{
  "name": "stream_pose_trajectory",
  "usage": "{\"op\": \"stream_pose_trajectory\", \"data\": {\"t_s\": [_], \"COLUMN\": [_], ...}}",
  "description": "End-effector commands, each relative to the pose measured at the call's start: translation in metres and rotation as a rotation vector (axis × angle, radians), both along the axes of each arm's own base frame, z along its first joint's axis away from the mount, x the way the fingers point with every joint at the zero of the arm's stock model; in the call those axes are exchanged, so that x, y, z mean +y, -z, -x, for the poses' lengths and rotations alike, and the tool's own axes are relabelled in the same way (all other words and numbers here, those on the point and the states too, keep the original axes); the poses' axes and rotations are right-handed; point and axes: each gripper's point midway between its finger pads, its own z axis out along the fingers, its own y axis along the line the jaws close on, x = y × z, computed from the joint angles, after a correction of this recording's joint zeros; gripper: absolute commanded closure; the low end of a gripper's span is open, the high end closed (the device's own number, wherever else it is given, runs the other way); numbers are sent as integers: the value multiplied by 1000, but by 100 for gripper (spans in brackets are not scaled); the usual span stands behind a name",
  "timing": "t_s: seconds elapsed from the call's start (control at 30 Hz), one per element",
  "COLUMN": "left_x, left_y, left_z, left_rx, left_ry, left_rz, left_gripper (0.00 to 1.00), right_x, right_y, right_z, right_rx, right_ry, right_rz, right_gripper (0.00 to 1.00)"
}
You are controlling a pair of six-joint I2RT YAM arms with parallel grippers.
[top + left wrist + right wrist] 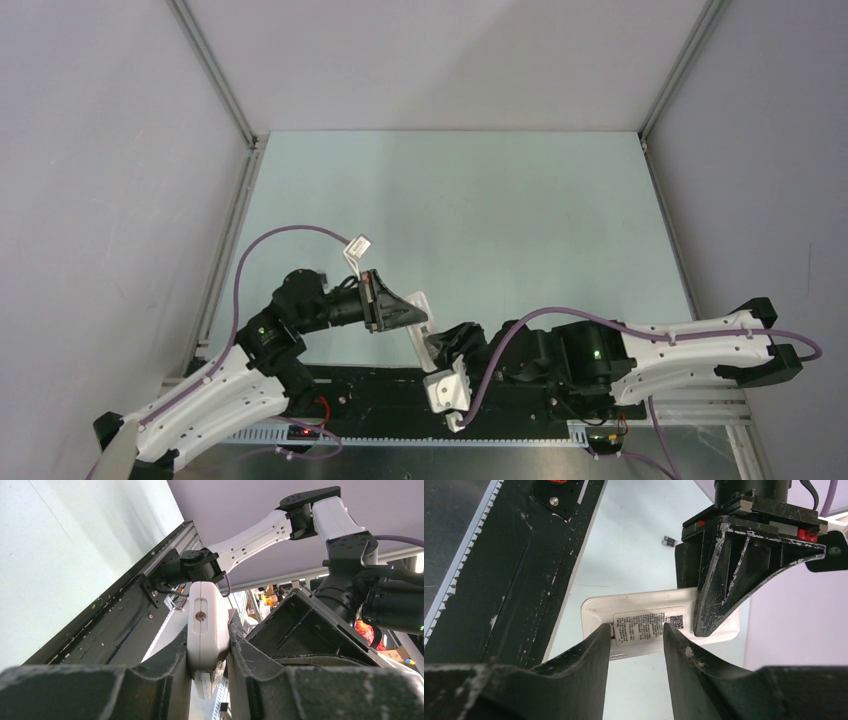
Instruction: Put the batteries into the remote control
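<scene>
My left claw clamped the remote near one end over the desk, my right claw parted at its label, batteries lying beyond; light, stiff, slick plastic, I judged, best pinched across its edges.

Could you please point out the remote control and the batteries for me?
remote control [649,625], right wrist view, on its printed back label.
batteries [668,541], right wrist view, middle of the small dark cells.

batteries tiny, perhaps two, remote control partly behind jaws
</scene>
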Motion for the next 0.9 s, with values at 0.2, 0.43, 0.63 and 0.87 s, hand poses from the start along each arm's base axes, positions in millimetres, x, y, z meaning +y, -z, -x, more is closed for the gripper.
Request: {"op": "stream_pose_trajectory", "data": {"t_s": [0.2,0.43,0.63,0.87], "left_x": [-3,-5,-5,-8], "left_y": [5,6,-1,4], "left_z": [6,5,5,3], "left_rx": [12,18,29,40], "left_ry": [44,40,40,41], "left_rz": [1,-4,15,12], "left_gripper": [100,100,100,100], "right_x": [-2,-4,-3,-7], "right_y": [-49,-48,-28,-16], "right_z": [-6,-1,-2,-1], "right_rx": [-7,14,22,58], "right_ry": [16,-8,4,13], "right_rz": [-159,-155,-78,-36], "right_gripper": [53,53,53,53]}}
